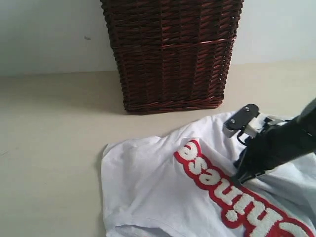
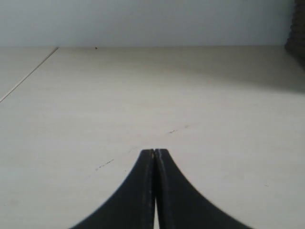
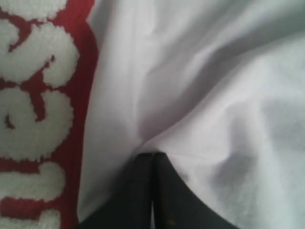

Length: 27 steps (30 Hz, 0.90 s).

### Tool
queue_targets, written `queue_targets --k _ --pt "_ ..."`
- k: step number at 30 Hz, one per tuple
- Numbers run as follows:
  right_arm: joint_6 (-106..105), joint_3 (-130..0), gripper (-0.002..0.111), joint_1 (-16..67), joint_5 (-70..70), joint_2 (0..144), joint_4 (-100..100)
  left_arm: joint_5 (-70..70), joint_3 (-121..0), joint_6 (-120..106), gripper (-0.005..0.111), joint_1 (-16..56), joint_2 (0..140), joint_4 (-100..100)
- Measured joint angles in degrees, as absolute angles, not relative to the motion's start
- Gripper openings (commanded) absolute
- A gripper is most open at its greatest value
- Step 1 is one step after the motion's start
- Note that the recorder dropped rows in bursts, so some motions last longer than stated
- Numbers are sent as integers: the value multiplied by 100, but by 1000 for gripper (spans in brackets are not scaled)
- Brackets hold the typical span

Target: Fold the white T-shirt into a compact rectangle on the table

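The white T-shirt (image 1: 163, 197) lies wrinkled on the table (image 1: 49, 138) at the front right, its fuzzy white letters edged in red (image 1: 222, 192) running diagonally. My right gripper (image 1: 240, 178) comes down onto it just right of the letters. In the right wrist view the gripper (image 3: 152, 155) is shut, its tips nipping a ridge of white cloth (image 3: 214, 95) beside the lettering (image 3: 33, 95). My left gripper (image 2: 155, 151) is shut on nothing over bare table (image 2: 143, 86); the exterior view does not show it.
A tall dark brown wicker basket (image 1: 173, 54) stands at the back of the table, just behind the shirt. Its edge (image 2: 298, 28) shows in the left wrist view. Bare tabletop stretches to the left of the shirt.
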<state>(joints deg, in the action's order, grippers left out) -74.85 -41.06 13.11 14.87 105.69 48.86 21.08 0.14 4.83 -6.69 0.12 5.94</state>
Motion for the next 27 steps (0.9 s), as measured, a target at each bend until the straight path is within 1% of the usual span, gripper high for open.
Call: queue_targets --k 7,11,14,17,18,19,21,23,25,27 --pt "-5723 -5245 0 1985 1861 11120 3718 2108 14 483 0 -669 12 594" --pt "-5281 -5443 2 2091 2091 11135 3513 2108 14 483 0 -669 12 594" --pt "-5161 -5443 14 1976 2358 10760 3452 2108 14 483 0 -669 12 594" --pt "-5210 -5454 29 1609 2694 10164 3362 2108 14 483 0 -669 12 594" --pt "-5263 -5467 32 1461 2836 9987 3315 2108 14 483 0 -669 12 594" --pt "-5353 -5467 32 1257 3010 9771 3271 2108 14 483 0 -669 12 594" --pt "-5663 -5467 29 815 3459 9355 3203 2108 14 483 0 -669 12 594" --pt "-6331 -5426 21 409 4171 8991 3119 2108 14 483 0 -669 12 594" --pt "-6999 -5246 11 233 4865 8742 2952 2108 14 483 0 -669 12 594" --pt "-7296 -4885 2 243 5394 8641 2780 2108 14 483 0 -669 12 594"
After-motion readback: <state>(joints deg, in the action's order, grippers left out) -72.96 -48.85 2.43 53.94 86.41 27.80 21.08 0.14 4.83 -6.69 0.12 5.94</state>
